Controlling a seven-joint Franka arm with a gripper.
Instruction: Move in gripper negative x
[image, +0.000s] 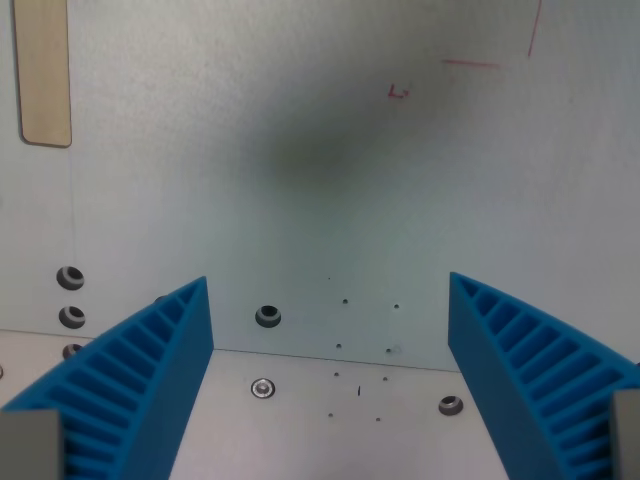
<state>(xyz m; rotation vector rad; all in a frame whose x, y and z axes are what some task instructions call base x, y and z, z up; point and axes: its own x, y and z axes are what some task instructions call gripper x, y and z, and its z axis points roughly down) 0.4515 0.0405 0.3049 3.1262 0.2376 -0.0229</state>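
Blue ribbed pincer (330, 370) gapes wide, empty, over the pale grey metal worktop (330, 200); we judge a plain negative-x shift comes next.

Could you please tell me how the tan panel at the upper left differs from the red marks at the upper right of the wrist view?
The tan panel is a solid, filled strip with rounded corners, cut off by the picture's top edge; the red marks are only thin drawn lines. The panel stands upright, while the marks form an angle beside a small scribble. Both lie on the pale grey plate, beyond the open end effector.
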